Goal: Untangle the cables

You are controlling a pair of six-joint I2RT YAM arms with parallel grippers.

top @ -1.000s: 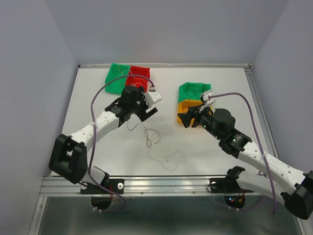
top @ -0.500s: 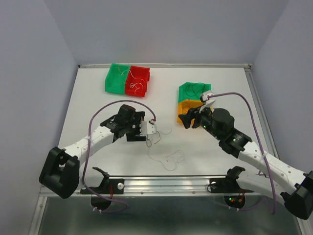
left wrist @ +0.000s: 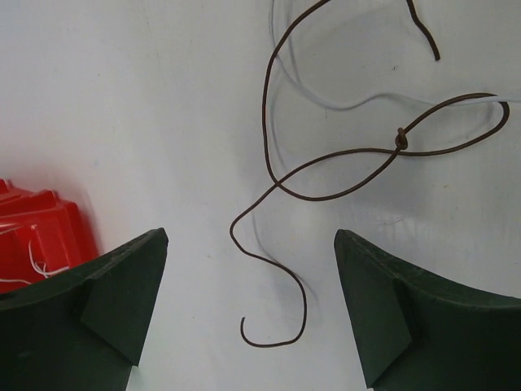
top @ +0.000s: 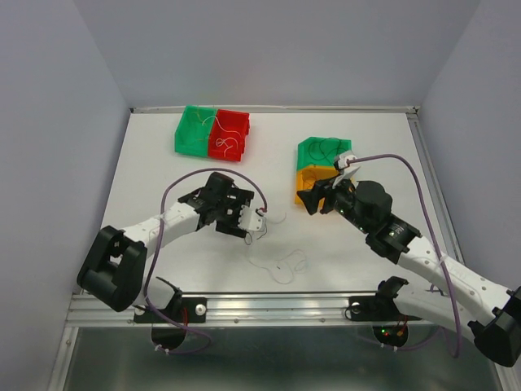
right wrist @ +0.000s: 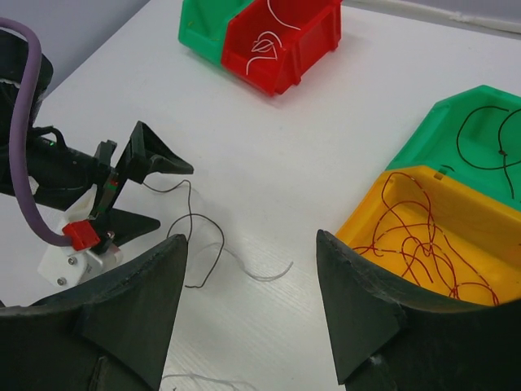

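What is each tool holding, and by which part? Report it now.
Nothing is held. The left tool is open, with the brown strand lying loose between its jaws, ungripped. The right tool is open and empty too.

1. Bright, even, diffuse light; no glare on the white worktop (top: 163,163).
2. Shadows are faint and soft. Left wrist view: the brown wire (left wrist: 399,141) casts a pale one just beside it.
3. The red bin (left wrist: 32,236) at that view's edge is blurred.
4. Top view sharp, walls dimmer.
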